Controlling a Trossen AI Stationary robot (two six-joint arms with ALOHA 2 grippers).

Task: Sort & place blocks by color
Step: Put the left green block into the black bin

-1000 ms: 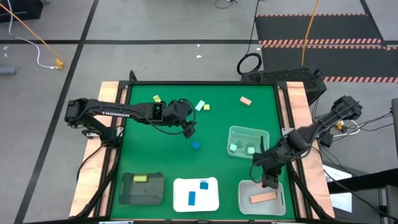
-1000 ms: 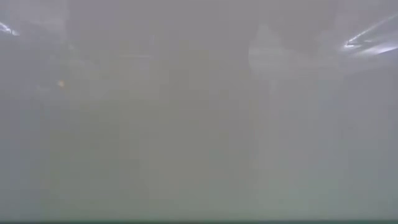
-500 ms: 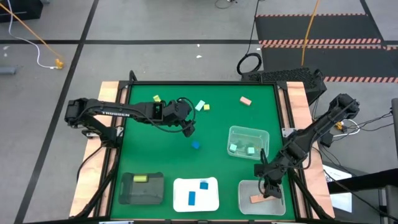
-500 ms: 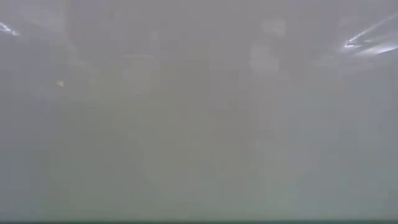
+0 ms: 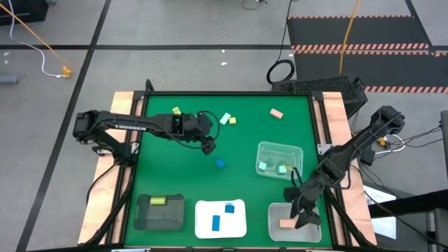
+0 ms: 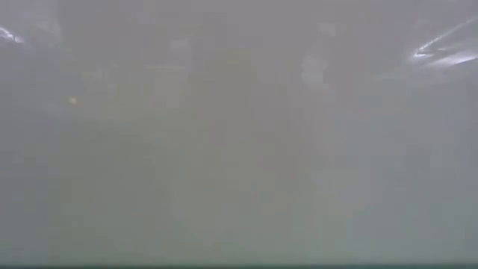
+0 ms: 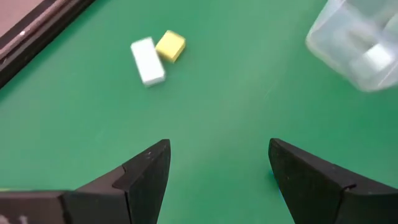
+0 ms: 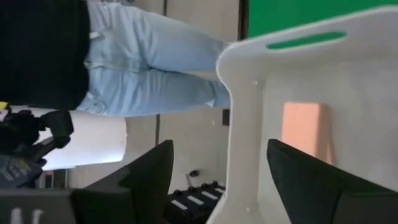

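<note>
The right gripper [image 5: 302, 218] hangs wide open over the near-right tray [image 5: 274, 229], holding nothing. A pink bar [image 5: 286, 224] lies inside that tray. The left gripper [image 5: 208, 146] is open too, above the green mat [image 5: 245, 133] near the middle. Just past it sit a mint block [image 7: 147, 60] and a yellow block [image 7: 170, 46], side by side. A blue block [image 5: 220, 163] rests close by. A person in jeans [image 8: 149, 68] stands beside the table.
</note>
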